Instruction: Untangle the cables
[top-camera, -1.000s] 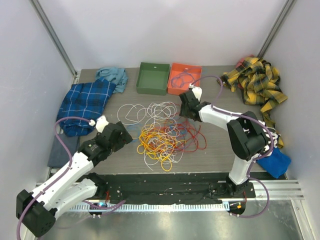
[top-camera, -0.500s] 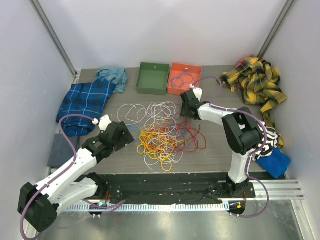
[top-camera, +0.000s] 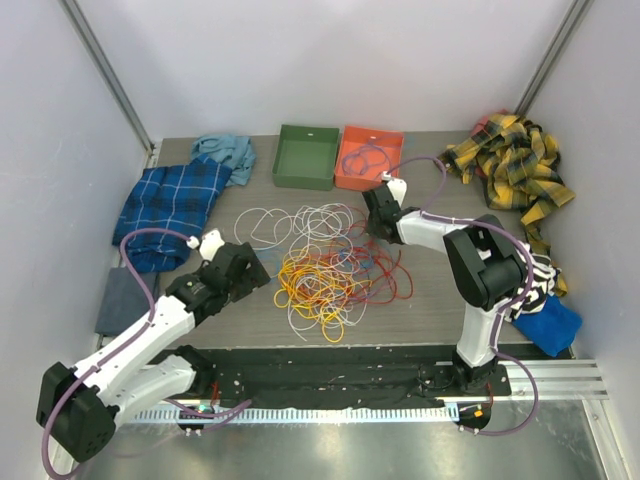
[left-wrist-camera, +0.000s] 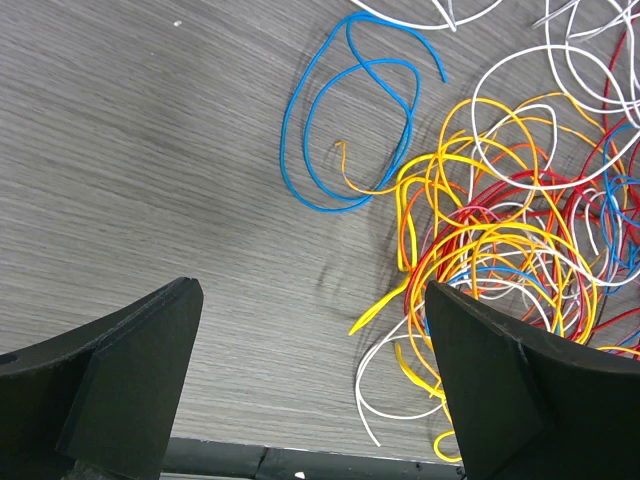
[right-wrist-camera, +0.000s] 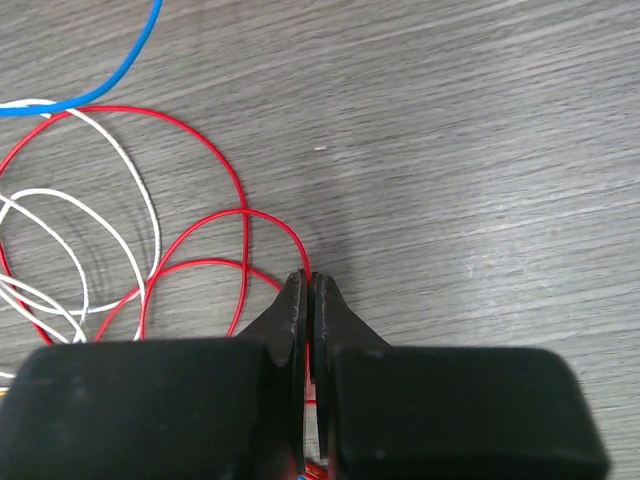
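Note:
The cables (top-camera: 330, 265) lie in a loose tangle of yellow, orange, red, white and blue loops in the middle of the table. My right gripper (top-camera: 378, 226) is down at the tangle's far right edge. In the right wrist view its jaws (right-wrist-camera: 311, 280) are shut on a red cable (right-wrist-camera: 200, 125), which runs between the tips. My left gripper (top-camera: 246, 268) hovers at the tangle's left side, wide open (left-wrist-camera: 312, 340) and holding nothing. Its right finger (left-wrist-camera: 500, 380) covers some yellow loops. A blue cable (left-wrist-camera: 300, 110) loops apart on the bare wood.
A green bin (top-camera: 307, 157) and an orange bin (top-camera: 368, 158) stand at the back. Blue plaid cloth (top-camera: 170, 205) and teal cloth (top-camera: 225, 150) lie at the left, yellow plaid cloth (top-camera: 515, 165) at the back right, and a blue cloth (top-camera: 550, 325) near the right arm.
My right gripper has closed from half open onto the red cable and shifted slightly. The left arm has barely moved and stays open.

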